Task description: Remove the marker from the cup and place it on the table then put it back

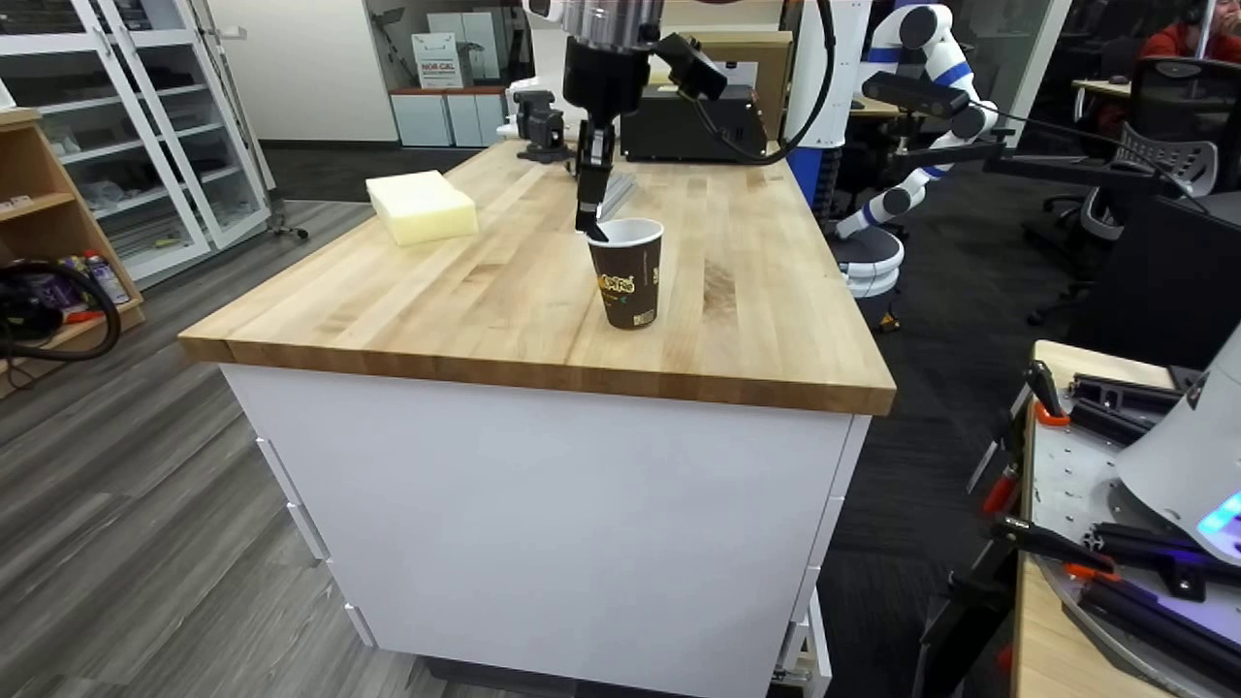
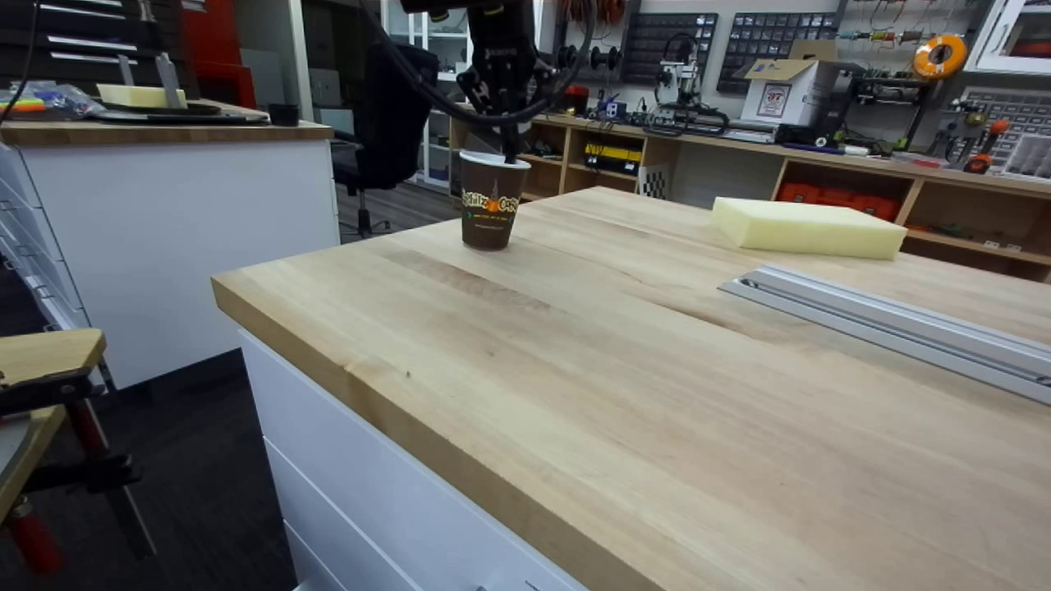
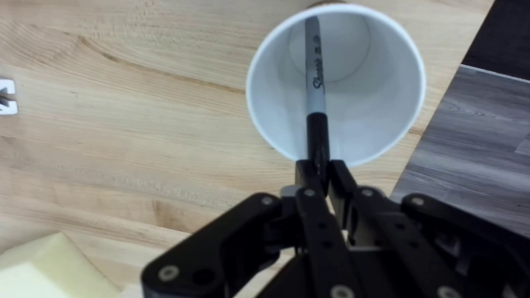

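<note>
Your gripper [image 3: 321,176] is clenched on the black end of the marker [image 3: 317,103] (its cap, by the look of it), with the grey barrel slanting down inside the cup [image 1: 630,281]. You can't tell from here whether the tip meets the floor or wall, nor whether the gripper touches the rim. Lifting or lowering, go straight: swing sideways with the tip inside and you'd likely drag or topple that light paper cup. It stands just inside the end edge of the table [image 1: 465,320], in an exterior view nearer that end's right-hand corner than its left, so a shove toward the edge could send it over. With so little of the marker held, a snag might also swivel it or pull the cap off. Beyond, the yellow block [image 1: 422,208] lies by the left-hand long edge, unlikely to hinder you.
</note>
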Available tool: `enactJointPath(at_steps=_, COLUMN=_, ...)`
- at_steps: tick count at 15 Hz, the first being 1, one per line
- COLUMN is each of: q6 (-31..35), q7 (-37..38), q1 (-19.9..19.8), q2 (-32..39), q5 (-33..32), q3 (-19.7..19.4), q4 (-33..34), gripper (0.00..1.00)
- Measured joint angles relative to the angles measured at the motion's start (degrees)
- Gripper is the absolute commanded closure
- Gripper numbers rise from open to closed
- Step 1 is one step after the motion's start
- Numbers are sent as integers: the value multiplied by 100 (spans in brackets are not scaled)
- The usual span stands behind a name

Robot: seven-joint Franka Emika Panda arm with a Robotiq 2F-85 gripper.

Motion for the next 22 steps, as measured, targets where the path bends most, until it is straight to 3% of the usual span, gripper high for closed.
enactJointPath(at_steps=12, q6=-752, q7=0, q1=4, q2=-249, q5=-165, q3=0, q4=140, gripper=97)
enactJointPath(at_steps=22, q6=-701, q7=171, q1=-32, q2=-914, q5=-439, q3=-74, q4=142, gripper=97)
